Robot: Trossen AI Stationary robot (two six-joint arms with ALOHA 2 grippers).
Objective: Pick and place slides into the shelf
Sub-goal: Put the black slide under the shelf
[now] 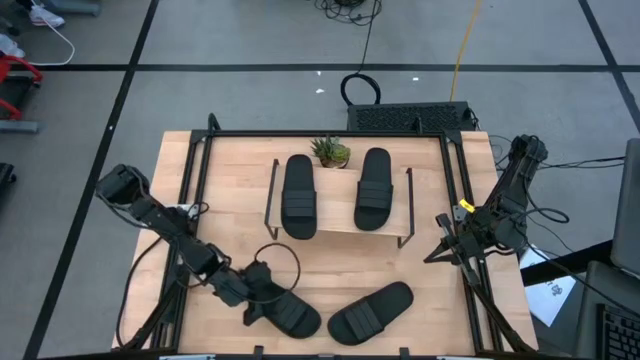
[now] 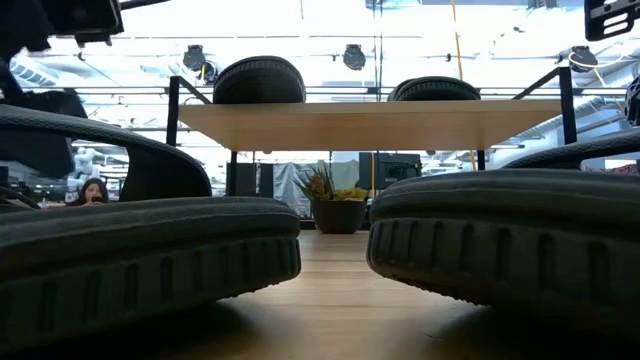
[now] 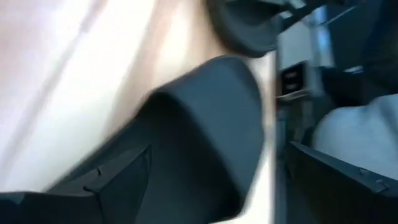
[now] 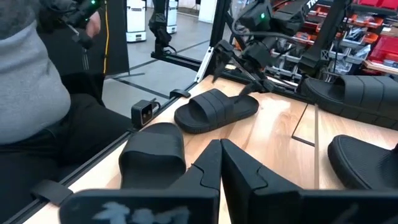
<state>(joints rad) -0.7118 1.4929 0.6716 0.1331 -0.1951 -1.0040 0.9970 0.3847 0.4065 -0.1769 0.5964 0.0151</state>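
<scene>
Two black slides lie sole-down on the shelf's plank top, one at the left and one at the right. Two more lie on the table near its near edge, left and right; they fill the low view's foreground. My left gripper is low at the left slide's end, open, with that slide between its spread fingers. My right gripper waits shut near the table's right edge, beside the shelf. My left gripper comes slanting down from the table's left side, and its fingers stand on either side of the near-left slide's end. A gap shows beside the other finger. Whether the first finger touches the slide, I cannot tell.
A small potted plant stands at the shelf's far side, between the two shelved slides. A black cable loop lies by the left arm. Black frame rails border the table. A person in a grey top sits beyond the near edge.
</scene>
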